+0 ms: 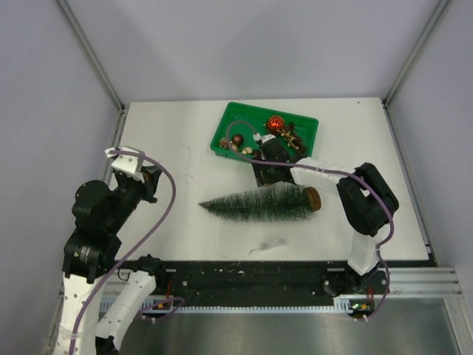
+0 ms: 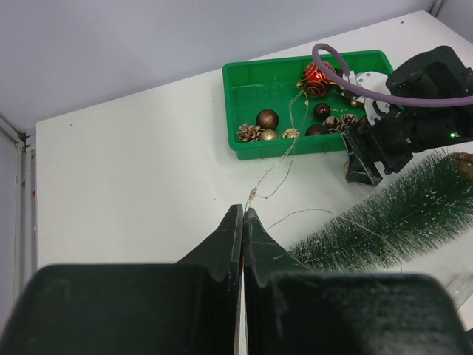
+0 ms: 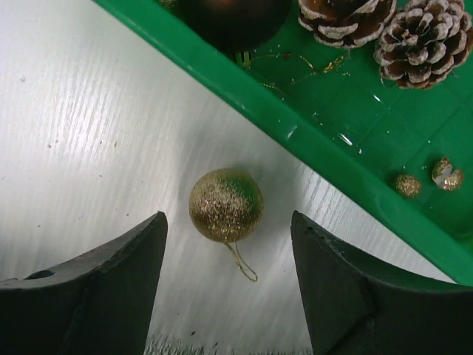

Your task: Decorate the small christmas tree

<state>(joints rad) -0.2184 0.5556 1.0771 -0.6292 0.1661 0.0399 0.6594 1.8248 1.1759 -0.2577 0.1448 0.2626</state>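
Glittering gold sphere (image 3: 225,205) beside glossy tray (image 3: 310,140)

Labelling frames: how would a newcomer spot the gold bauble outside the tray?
Find the green tray at the table's far side. Just outside its near wall, a gold glitter ball lies between the right gripper's open fingers. Unlike the other baubles, it sits outside the tray.

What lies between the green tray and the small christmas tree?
A gold glitter bauble, flanked by the open right hand; the right wrist view shows it.
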